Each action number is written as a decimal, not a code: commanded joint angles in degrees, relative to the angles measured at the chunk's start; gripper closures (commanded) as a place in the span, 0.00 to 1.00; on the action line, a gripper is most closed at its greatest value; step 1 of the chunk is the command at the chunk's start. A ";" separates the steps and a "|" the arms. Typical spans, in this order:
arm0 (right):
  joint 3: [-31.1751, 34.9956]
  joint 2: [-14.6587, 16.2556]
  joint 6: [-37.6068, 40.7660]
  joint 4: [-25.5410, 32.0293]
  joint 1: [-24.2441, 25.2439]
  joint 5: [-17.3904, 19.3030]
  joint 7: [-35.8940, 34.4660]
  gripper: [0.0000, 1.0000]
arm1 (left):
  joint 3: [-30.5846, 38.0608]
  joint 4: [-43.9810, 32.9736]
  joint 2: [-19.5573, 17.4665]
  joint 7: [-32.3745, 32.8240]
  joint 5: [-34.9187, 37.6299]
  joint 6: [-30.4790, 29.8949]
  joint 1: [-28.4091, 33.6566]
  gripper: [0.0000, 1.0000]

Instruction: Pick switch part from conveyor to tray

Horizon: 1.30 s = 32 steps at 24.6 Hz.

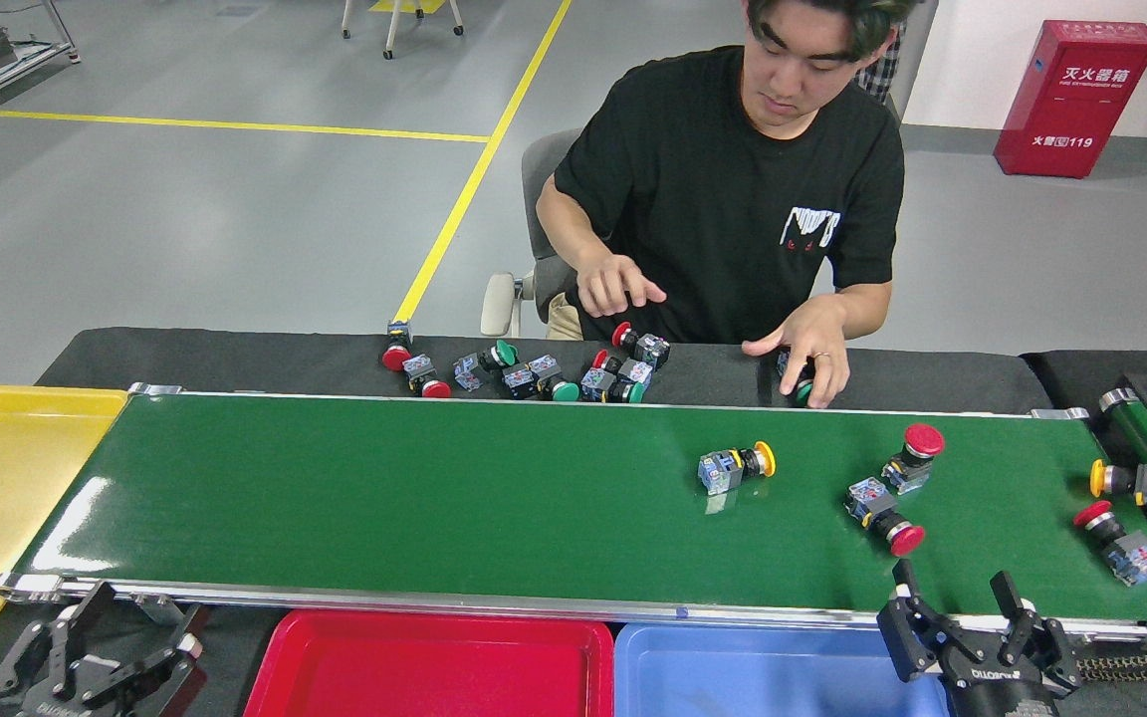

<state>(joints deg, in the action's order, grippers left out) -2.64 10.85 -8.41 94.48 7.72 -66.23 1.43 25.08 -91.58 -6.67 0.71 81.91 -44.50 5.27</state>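
Right gripper (967,612) hovers at the near rail of the conveyor (434,498), jaws spread wide, empty; left gripper (101,662) parked low, also open and empty. Nearest switch part (882,516) lies on its side on the belt, red cap toward me. Looks like light, rigid plastic; round cap would likely slip, so clamp the squarish contact block. Blue tray (434,662) sits just below.

Black table (235,354), conveyor (434,498), loose switch parts (524,373) behind it
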 commanded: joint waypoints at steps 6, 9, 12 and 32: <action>-6.59 -0.39 -0.82 -9.93 -12.02 -2.68 3.23 0.02 | -4.07 -0.62 -0.71 0.08 0.44 -0.50 -1.06 0.00; -9.40 -1.44 -0.73 -13.18 -14.84 -2.77 3.23 0.02 | -4.34 -0.18 -0.54 0.08 0.71 -0.50 -1.41 0.00; -11.42 -1.88 -0.38 -15.12 -15.89 -3.12 3.23 0.34 | -6.88 0.61 -0.19 0.16 3.96 -0.50 -4.39 0.00; -23.91 -2.32 26.60 -0.53 -10.45 -3.73 0.24 0.86 | -33.87 30.05 4.21 2.01 6.86 9.96 -32.17 0.00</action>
<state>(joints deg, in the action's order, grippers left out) -24.76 8.97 14.74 92.34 -2.28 -69.77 2.41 -8.13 -61.88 -2.84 2.93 88.73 -36.61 -25.26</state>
